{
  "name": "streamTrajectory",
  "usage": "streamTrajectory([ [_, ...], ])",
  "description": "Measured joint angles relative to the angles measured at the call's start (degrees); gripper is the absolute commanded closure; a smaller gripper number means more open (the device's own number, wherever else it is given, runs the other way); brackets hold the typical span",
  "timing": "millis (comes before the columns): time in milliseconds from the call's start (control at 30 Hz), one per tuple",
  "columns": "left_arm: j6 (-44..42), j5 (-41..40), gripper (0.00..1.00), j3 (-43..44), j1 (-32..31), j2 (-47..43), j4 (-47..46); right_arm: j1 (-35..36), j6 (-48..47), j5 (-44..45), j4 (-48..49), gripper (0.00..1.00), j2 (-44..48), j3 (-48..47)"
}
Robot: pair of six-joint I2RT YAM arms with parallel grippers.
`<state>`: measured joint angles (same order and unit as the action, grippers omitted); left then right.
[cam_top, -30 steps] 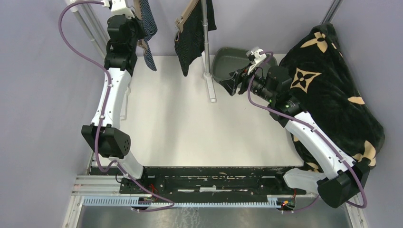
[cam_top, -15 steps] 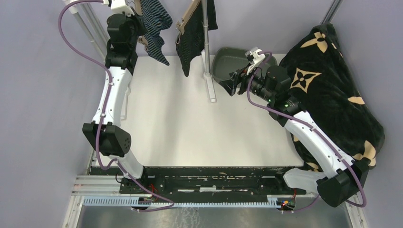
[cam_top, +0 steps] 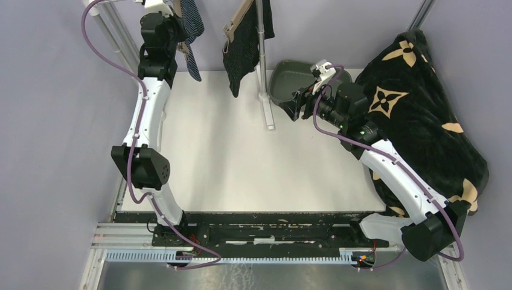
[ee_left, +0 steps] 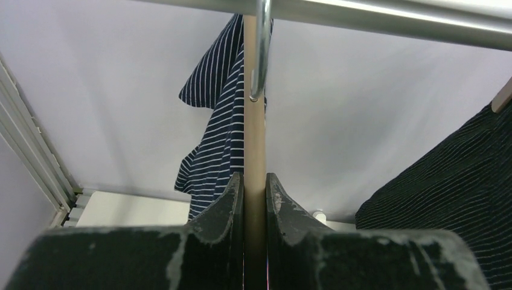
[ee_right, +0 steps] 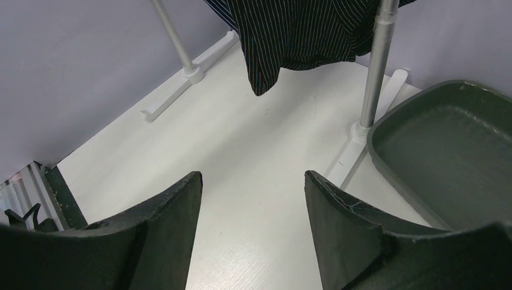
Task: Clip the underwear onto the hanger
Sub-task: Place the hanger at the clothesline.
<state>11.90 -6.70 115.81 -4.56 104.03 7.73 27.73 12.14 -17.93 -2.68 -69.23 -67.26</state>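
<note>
Underwear [cam_top: 244,42], two: navy piece [ee_left: 211,139], black piece [ee_left: 447,175], left hand [ee_left: 254,181] pinching one hanger [ee_left: 254,121]

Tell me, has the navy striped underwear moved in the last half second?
Yes. The navy underwear has swung back left, away from the rack pole, and hangs narrower beside the left gripper clamped on its hanger.

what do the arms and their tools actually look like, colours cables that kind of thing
The left arm and right arm both have white link shells between chunky black joint housings, and a purple cable loops loosely along each. The left tool and right tool have black, tapered fingers with rounded tips, scuffed with pale grey wear marks.
</note>
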Motion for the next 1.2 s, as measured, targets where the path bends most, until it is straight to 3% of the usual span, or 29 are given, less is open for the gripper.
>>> streamTrajectory([
  [133, 0.0, 0.0, 0.96, 0.6, 0.3, 0.5, 0.0, 0.0, -0.1, 0.0, -0.1, 0.29, -0.3, 0.0],
  [333, 0.0, 0.0, 0.52, 1.5, 0.4, 0.5, 0.7, -0.1, -0.1, 0.0, -0.1, 0.29, -0.5, -0.1],
  [400, 0.1, -0.1, 0.42, 1.7, 0.5, 0.5, 0.7, -0.1, -0.3, 0.0, -0.1, 0.29, -0.6, -0.1],
  [567, 0.2, 0.0, 0.28, 2.0, 0.5, 0.5, 0.4, -0.1, -0.4, 0.2, -0.1, 0.28, -0.6, -0.1],
  [700, 0.3, -0.1, 0.25, 2.0, 0.5, -0.1, 0.5, -0.1, -0.5, 0.3, -0.3, 0.27, -0.6, -0.1],
  [733, 0.3, -0.1, 0.17, 2.0, 0.5, -0.4, 0.6, -0.1, -0.5, 0.2, -0.3, 0.27, -0.6, -0.1],
  [900, 0.7, -0.2, 0.01, 0.9, 0.5, -4.7, 0.8, -0.2, -0.5, 0.3, -0.7, 0.23, -0.6, -0.1],
  [1067, 2.1, -0.2, 0.01, -4.7, 0.5, -14.1, 0.5, -0.2, -0.5, 1.2, -1.3, 0.01, -0.6, -0.1],
  [1200, 4.1, 0.6, 0.01, -10.8, 0.5, -21.7, -0.4, -0.4, -0.5, 3.3, -1.4, 0.00, -0.6, -0.1],
])
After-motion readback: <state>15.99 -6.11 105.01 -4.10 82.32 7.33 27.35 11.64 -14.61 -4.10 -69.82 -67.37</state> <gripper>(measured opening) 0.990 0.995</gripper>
